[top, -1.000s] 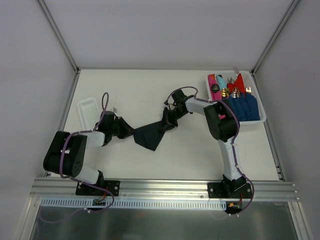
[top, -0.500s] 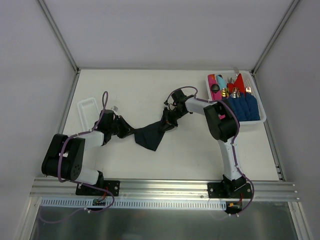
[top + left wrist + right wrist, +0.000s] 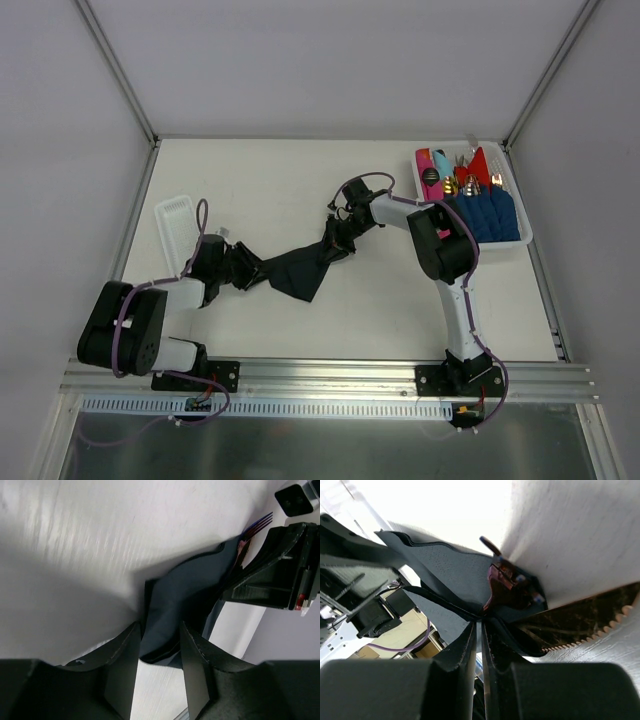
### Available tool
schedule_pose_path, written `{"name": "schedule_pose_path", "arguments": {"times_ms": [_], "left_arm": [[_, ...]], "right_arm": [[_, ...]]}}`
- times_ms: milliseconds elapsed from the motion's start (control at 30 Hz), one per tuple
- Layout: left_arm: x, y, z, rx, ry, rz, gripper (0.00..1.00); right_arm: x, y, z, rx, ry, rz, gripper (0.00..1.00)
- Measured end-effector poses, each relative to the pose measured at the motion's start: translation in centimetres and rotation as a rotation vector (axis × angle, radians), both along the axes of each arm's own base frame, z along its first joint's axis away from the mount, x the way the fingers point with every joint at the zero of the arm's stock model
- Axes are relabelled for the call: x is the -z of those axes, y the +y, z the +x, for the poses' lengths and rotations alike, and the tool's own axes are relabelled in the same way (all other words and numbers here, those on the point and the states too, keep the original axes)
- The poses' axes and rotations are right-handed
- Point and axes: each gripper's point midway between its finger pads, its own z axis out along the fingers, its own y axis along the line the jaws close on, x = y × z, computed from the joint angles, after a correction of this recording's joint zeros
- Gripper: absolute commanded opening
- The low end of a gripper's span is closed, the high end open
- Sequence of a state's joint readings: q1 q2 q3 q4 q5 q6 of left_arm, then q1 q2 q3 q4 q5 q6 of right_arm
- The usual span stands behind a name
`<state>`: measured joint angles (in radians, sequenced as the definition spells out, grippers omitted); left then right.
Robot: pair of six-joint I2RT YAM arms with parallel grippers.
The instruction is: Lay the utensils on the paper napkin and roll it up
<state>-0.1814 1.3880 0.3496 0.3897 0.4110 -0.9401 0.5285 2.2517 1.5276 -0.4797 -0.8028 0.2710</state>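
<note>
The paper napkin [image 3: 298, 272], near-black and crumpled, hangs stretched just above the table's middle between my two grippers. My right gripper [image 3: 333, 248] is shut on its right edge; in the right wrist view the fingertips [image 3: 480, 622] pinch the dark sheet [image 3: 450, 575]. My left gripper [image 3: 250, 270] is at the napkin's left corner. In the left wrist view its jaws [image 3: 159, 630] stand apart, and the napkin's corner [image 3: 170, 605] lies loose between the tips. The utensils [image 3: 462, 185], gold-coloured, lie in the white bin at the back right.
The white bin [image 3: 524, 240] also holds bright blue rolled napkins [image 3: 488, 215] and red ones [image 3: 478, 163]. A clear empty tray [image 3: 176, 222] lies at the left, just behind the left arm. Frame posts rise at the table's back corners.
My left gripper closed on the napkin's left corner, then opened and drew back a little toward the front. The right gripper kept its grip and stayed put.
</note>
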Motion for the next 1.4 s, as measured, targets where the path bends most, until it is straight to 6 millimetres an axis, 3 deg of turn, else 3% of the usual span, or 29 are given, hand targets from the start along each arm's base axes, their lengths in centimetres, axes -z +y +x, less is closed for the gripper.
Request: {"name": "schedule_pose_path", "arguments": {"times_ms": [200, 400, 967, 1400], "left_arm": [[-0.2, 0.3, -1.9, -0.058, -0.013, -0.051, 0.43], [0.2, 0.2, -1.7, -0.085, 0.006, -0.076, 0.43], [0.3, -1.9, 2.4, -0.086, -0.061, -0.231, 0.43], [0.1, -3.3, 6.7, -0.051, -0.095, -0.257, 0.44]], "right_arm": [[0.0, 0.0, 0.0, 0.0, -0.001, -0.002, 0.11], [0.0, 0.1, -0.1, -0.003, -0.001, -0.003, 0.11], [0.1, 0.1, -0.1, -0.004, -0.001, -0.008, 0.11], [0.1, 0.1, -0.1, -0.005, -0.002, -0.008, 0.11]]}}
